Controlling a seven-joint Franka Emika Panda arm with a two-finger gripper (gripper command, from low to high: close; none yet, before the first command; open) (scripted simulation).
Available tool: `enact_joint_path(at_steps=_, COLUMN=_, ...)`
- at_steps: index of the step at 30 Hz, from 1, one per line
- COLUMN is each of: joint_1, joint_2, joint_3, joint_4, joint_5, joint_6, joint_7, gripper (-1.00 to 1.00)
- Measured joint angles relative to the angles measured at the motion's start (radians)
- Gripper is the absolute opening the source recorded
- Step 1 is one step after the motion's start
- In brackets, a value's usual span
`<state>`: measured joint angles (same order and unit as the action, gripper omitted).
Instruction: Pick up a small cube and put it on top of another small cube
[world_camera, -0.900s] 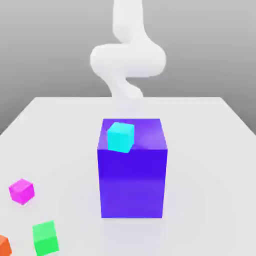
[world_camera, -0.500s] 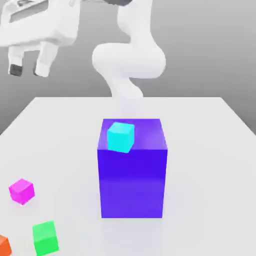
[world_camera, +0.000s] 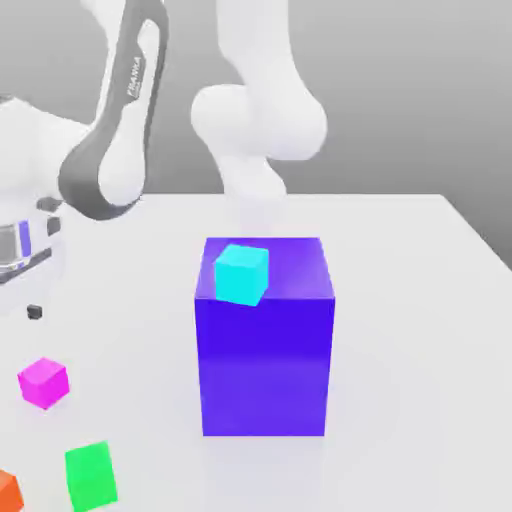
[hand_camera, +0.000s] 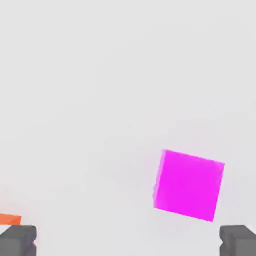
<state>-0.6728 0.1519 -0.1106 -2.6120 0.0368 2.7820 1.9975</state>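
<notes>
Two dark fingertips stand wide apart in the hand view, so the gripper is open with nothing held. The magenta cube lies on the white table beneath it, apparently nearer one finger. In the exterior view that cube sits near the left edge, the green cube just in front, an orange cube beside it. A cyan cube rests atop the big blue-violet block.

Cut off at frame edges
You see the orange cube clipped at the corner; the gripper shows just 2 fingertips.
</notes>
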Motion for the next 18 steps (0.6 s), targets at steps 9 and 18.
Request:
enact_joint_path(at_steps=9, joint_1=-0.05, joint_2=0.21, joint_3=0.05, joint_4=0.029, joint_5=0.073, joint_6=0.162, joint_7=-0.023, gripper=-1.0)
enact_joint_path(at_steps=18, joint_1=-0.032, joint_2=0.058, joint_3=0.021, joint_4=-0.001, joint_5=0.026, joint_6=0.042, joint_7=0.013, gripper=-1.0)
